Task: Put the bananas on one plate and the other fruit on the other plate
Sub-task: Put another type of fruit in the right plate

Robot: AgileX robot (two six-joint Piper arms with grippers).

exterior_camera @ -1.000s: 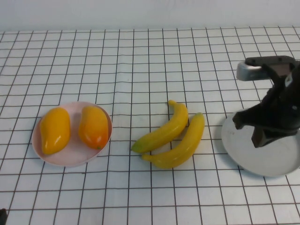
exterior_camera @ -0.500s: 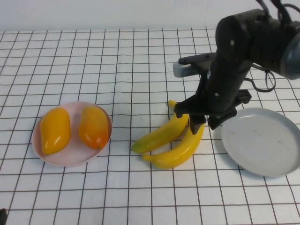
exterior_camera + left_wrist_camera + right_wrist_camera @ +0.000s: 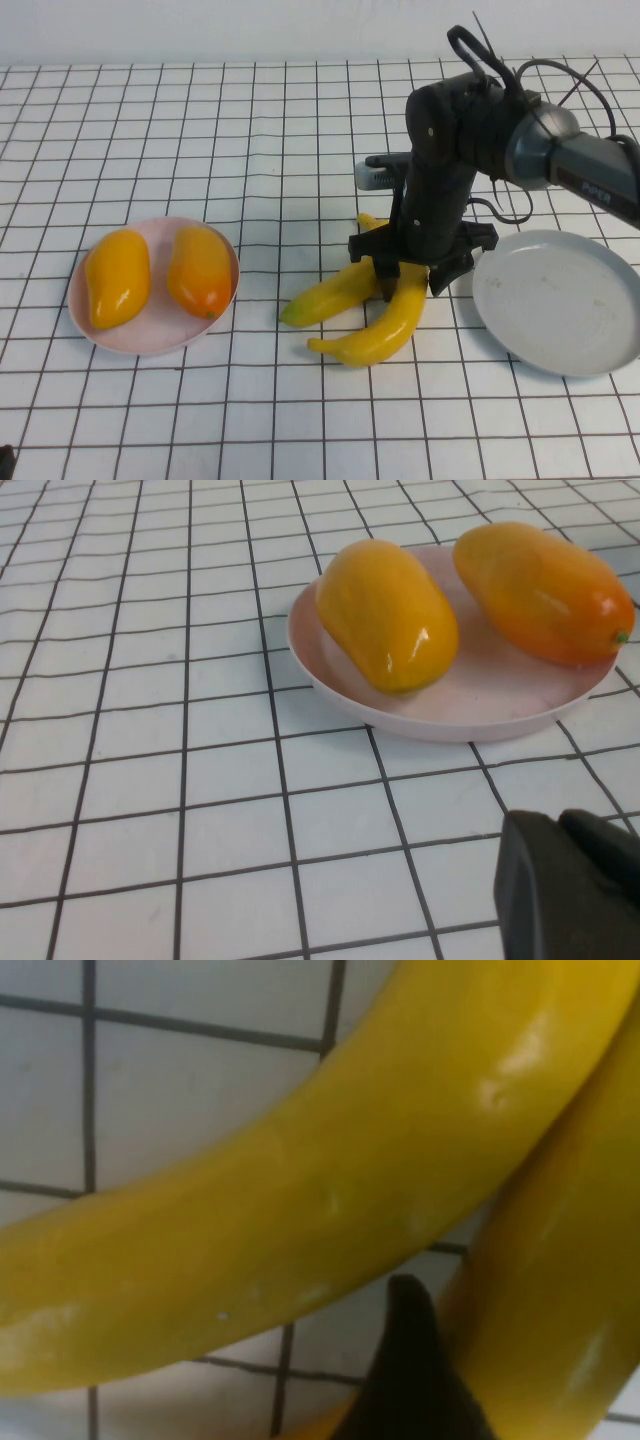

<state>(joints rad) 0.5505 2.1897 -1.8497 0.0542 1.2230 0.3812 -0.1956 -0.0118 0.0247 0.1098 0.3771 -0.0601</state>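
Now, right tool: our right tool [image 3: 408, 290] stands spread wide, empty, astride the nearer of the bananas [image 3: 375, 322] at mid-surface.
Left tool: our left tool [image 3: 570, 885] is closed, empty, parked near the pink plate [image 3: 150, 340].
Other fruit: both other fruit [image 3: 118, 277] lie on that plate.
Grey plate: bare, just beside the bananas [image 3: 560, 300].
Advice: we should seat one finger [image 3: 410, 1370] cleanly between the two bananas, then close on one alone.
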